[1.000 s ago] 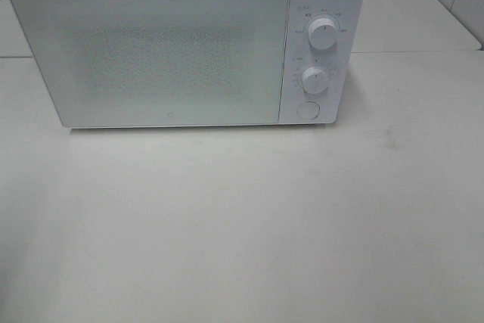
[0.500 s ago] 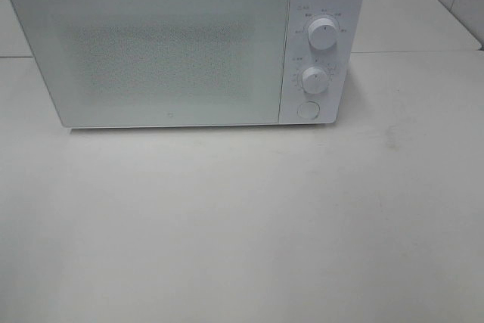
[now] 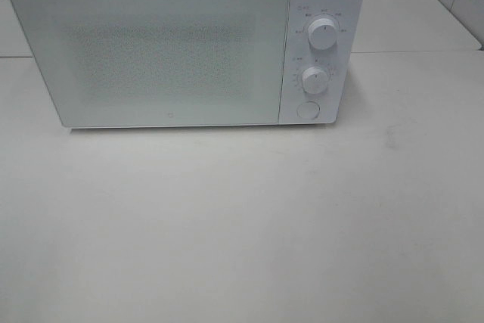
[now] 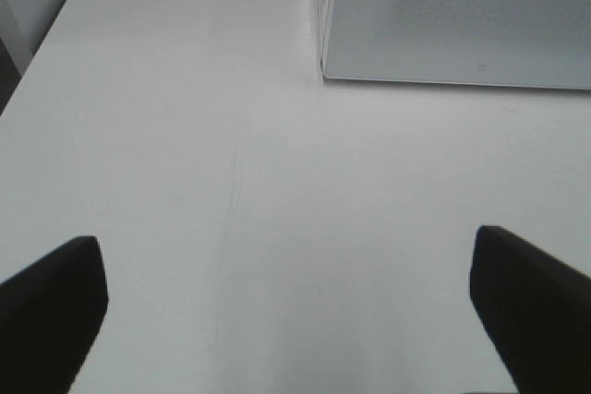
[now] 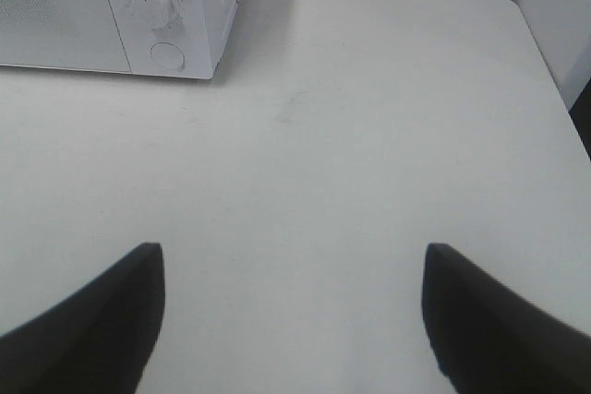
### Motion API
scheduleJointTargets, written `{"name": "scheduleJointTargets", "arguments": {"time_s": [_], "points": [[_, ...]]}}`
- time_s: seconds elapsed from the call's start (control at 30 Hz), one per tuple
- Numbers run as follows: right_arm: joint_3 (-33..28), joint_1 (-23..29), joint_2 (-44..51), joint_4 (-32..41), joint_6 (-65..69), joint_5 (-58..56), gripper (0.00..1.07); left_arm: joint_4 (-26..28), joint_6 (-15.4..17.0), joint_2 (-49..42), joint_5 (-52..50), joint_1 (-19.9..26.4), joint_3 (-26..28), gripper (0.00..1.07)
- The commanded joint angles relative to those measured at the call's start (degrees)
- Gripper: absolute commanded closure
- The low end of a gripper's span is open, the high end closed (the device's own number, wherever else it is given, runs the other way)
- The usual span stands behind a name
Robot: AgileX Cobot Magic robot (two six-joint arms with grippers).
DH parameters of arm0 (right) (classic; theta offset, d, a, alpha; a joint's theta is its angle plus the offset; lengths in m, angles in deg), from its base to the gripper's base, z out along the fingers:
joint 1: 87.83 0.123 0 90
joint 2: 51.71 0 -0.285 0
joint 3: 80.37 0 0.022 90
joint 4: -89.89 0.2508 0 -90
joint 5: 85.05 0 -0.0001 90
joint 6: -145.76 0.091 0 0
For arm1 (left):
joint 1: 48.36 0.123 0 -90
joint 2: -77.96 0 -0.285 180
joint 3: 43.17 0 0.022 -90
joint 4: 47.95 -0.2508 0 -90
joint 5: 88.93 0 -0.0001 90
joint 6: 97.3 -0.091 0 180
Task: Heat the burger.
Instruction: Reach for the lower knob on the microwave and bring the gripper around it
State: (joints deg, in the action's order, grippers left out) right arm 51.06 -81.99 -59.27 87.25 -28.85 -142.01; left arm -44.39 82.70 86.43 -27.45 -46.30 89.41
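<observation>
On the desk (image 3: pixel 242 225) sits a shut microwave (image 3: pixel 166 51). No burger shows; maybe it is inside. Left tool (image 4: pixel 286 256) and right tool (image 5: pixel 293 265) hang open, empty. Next job, I think: turn a knob (image 3: pixel 314 79).

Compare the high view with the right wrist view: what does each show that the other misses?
High view only: the microwave's whole door. Right wrist only: the right gripper, open with nothing between its fingers. Both: the lower knob, the round button below it, and the table in front.
</observation>
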Motion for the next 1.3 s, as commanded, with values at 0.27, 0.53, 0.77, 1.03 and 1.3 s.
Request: {"name": "scheduleJointTargets", "arguments": {"time_s": [0.27, 0.53, 0.77, 1.03, 1.3], "points": [[-0.2, -0.2, 1.6, -0.1, 0.0, -0.1, 0.32, 0.2, 0.0, -2.2, -0.1, 0.0, -0.2, 0.06], [-0.2, -0.2, 1.6, -0.1, 0.2, -0.1, 0.32, 0.1, 0.0, -2.2, -0.1, 0.0, -0.2, 0.06], [-0.2, -0.2, 1.6, -0.2, 0.3, -0.1, 0.32, 0.1, 0.0, -2.2, -0.1, 0.0, -0.2, 0.06], [-0.2, -0.2, 1.6, -0.2, 0.3, -0.1, 0.32, 0.1, 0.0, -2.2, -0.1, 0.0, -0.2, 0.06], [0.7, -0.2, 0.7, -0.1, 0.3, 1.1, 0.32, 0.1, 0.0, -2.2, -0.1, 0.0, -0.2, 0.06]]}}
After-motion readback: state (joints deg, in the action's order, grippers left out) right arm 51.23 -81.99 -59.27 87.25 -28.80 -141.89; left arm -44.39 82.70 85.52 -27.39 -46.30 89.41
